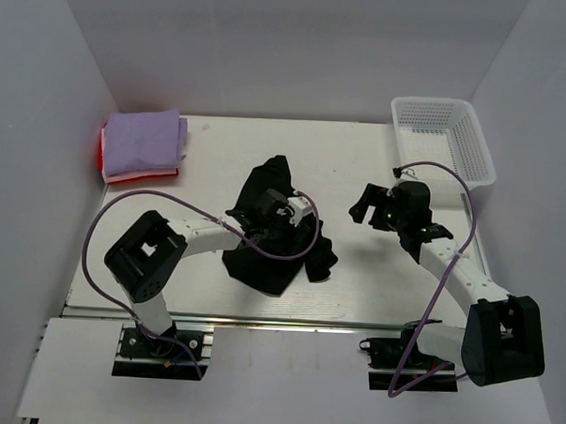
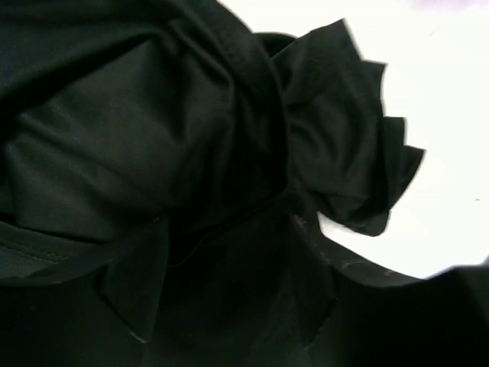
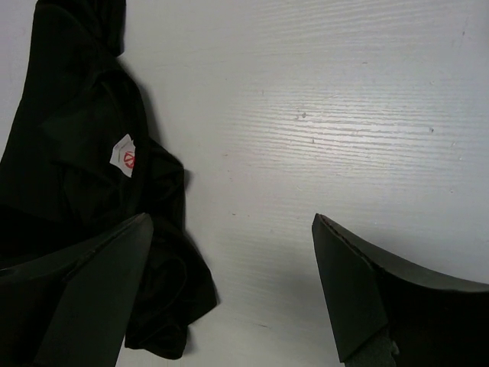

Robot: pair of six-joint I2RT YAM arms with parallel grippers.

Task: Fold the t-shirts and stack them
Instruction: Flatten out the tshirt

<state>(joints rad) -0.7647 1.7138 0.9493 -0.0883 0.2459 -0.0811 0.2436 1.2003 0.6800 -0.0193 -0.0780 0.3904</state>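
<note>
A large black t-shirt [image 1: 279, 254] lies crumpled mid-table. My left gripper [image 1: 267, 214] is pressed down into its upper part. In the left wrist view its dark fingers [image 2: 309, 283] stand apart, with black cloth [image 2: 153, 138] bunched between and around them; the left gripper [image 2: 221, 290] is still open. My right gripper [image 1: 370, 208] hovers to the right of the shirt, wide open and holding nothing. Under the right gripper [image 3: 229, 290] is bare table, and the shirt's edge [image 3: 69, 168] with a white label [image 3: 124, 155] lies by its left finger. A folded lavender t-shirt [image 1: 140, 140] rests on a red-pink t-shirt [image 1: 104, 157] at the back left.
A white mesh basket [image 1: 474, 145] stands at the back right corner, just behind the right arm. White walls close in the table [image 1: 220, 153] on the left, back and right. A purple cable [image 1: 98, 251] loops beside the left arm.
</note>
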